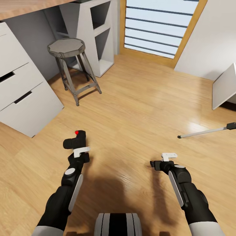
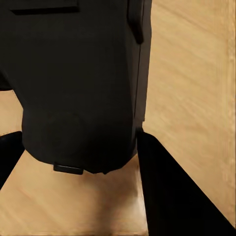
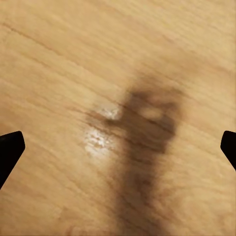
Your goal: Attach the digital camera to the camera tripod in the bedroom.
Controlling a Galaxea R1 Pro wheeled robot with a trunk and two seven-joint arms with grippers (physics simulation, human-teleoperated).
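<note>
Left claw (image 1: 76, 144) grips the digital camera (image 1: 74, 139); right claw (image 1: 154, 164) gapes; tripod leg (image 1: 206, 131) cropped.

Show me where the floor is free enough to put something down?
The widest bare stretch of light wood floor lies between the round grey metal stool and the thin silver tripod leg, up to the wood-framed window. It is crowded by the white drawer unit and around the stool's legs.
</note>
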